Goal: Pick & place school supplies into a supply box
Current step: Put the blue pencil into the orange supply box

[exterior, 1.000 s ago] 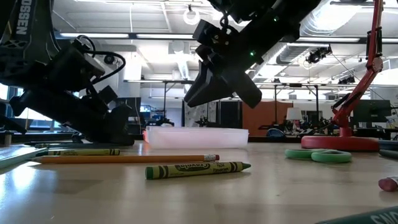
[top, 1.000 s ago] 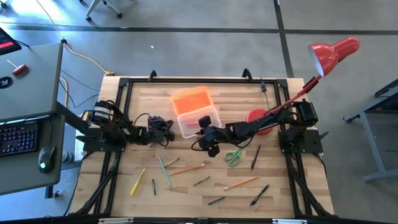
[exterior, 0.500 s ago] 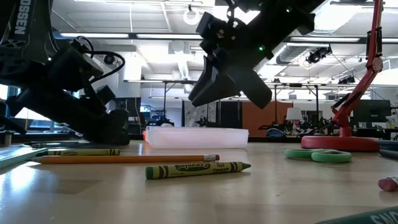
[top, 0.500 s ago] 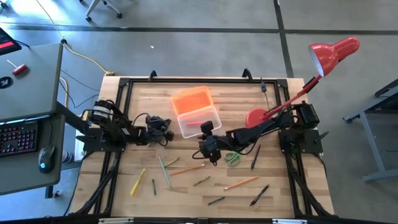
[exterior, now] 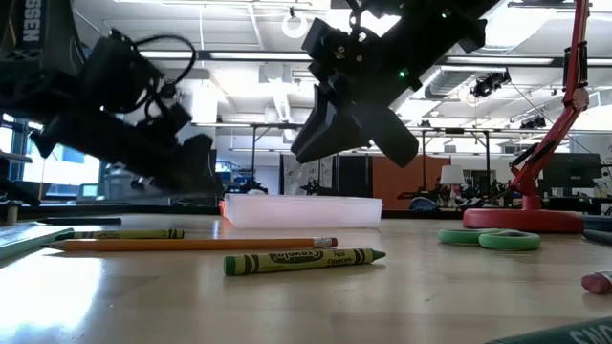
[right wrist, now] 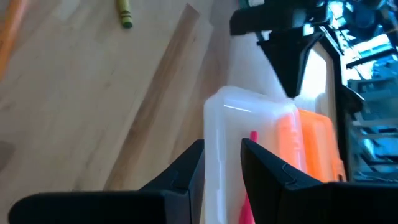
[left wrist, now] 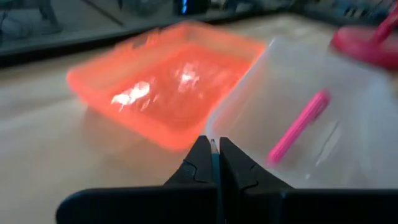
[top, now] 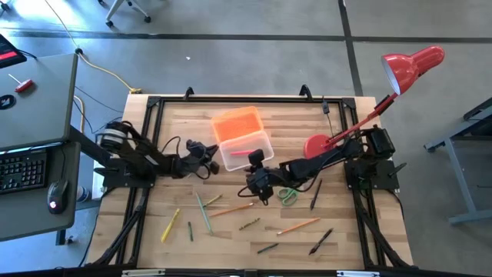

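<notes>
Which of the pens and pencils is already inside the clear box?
The pink pen, lying alone in the clear plastic supply box beside its orange lid. All the others lie loose on the wooden table.

Blurred in the low view: left arm (exterior: 124, 115) at upper left. Cut off at the right edge: pink eraser (exterior: 598, 282). Too thin to identify: item pinched in left gripper (left wrist: 214, 163).

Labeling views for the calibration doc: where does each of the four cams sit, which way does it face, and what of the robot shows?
High: above the table, straight down; both arms, left gripper, right gripper.
Low: table height, level across toward the room; both arms hang above the green crayon.
Left wrist: on left arm, facing the supply box and orange lid; own fingers pinch something thin.
Right wrist: on right arm, facing the box from the other side; own fingers apart, empty.
Shared: both wrist views show the pink pen inside.
</notes>
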`<action>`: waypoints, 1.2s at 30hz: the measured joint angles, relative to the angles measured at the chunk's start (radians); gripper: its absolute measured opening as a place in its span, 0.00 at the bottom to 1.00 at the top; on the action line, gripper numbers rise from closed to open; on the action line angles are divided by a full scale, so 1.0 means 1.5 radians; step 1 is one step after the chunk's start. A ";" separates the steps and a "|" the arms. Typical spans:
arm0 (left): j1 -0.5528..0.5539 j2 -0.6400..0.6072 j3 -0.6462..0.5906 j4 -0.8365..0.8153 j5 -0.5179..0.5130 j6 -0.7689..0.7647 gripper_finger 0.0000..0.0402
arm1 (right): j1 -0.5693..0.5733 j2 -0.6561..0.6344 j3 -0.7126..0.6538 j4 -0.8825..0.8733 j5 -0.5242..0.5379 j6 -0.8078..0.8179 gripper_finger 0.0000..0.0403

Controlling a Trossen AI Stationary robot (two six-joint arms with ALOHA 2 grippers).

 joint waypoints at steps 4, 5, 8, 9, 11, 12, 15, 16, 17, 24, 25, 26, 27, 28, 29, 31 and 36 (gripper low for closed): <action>0.000 -0.071 0.023 0.000 0.032 0.041 0.07 | 0.008 -0.012 0.000 -0.031 0.081 0.000 0.21; 0.000 -0.089 0.035 -0.003 0.044 0.057 0.07 | 0.010 -0.022 0.000 -0.047 0.095 0.000 0.21; 0.007 -0.132 0.088 -0.055 0.106 0.112 0.07 | 0.015 -0.064 0.000 -0.115 0.101 0.012 0.21; 0.016 -0.143 0.113 -0.096 0.151 0.120 0.07 | 0.016 -0.081 0.000 -0.143 0.090 0.026 0.21; 0.043 -0.153 0.182 -0.211 0.244 0.117 0.07 | 0.015 -0.120 0.000 -0.203 0.067 0.060 0.21; 0.055 -0.152 0.225 -0.279 0.282 0.117 0.07 | 0.013 -0.144 -0.003 -0.224 0.053 0.081 0.21; 0.079 -0.107 0.364 -0.450 0.315 0.157 0.10 | 0.003 -0.223 -0.046 -0.235 0.031 0.134 0.21; 0.085 -0.088 0.400 -0.494 0.318 0.184 0.10 | 0.001 -0.247 -0.069 -0.221 0.031 0.150 0.21; 0.093 -0.066 0.435 -0.536 0.321 0.209 0.10 | -0.002 -0.275 -0.096 -0.201 0.031 0.164 0.21; 0.136 0.105 0.584 -0.567 0.418 0.261 0.06 | -0.002 -0.437 -0.320 0.035 0.023 0.211 0.21; 0.141 0.119 0.590 -0.569 0.405 0.264 0.07 | -0.002 -0.454 -0.349 0.074 0.009 0.210 0.21; 0.148 0.133 0.592 -0.573 0.396 0.262 0.08 | -0.002 -0.467 -0.377 0.114 -0.008 0.210 0.21; 0.157 0.147 0.596 -0.563 0.395 0.258 0.09 | -0.002 -0.478 -0.401 0.152 -0.023 0.210 0.21; 0.168 0.157 0.598 -0.555 0.402 0.247 0.10 | -0.002 -0.491 -0.423 0.189 -0.036 0.210 0.21; 0.179 0.166 0.598 -0.553 0.416 0.234 0.11 | -0.002 -0.498 -0.441 0.217 -0.048 0.210 0.21; 0.199 0.185 0.598 -0.540 0.431 0.211 0.12 | -0.002 -0.511 -0.469 0.261 -0.071 0.209 0.21; 0.230 0.201 0.598 -0.542 0.449 0.164 0.13 | -0.002 -0.513 -0.484 0.275 -0.100 0.206 0.21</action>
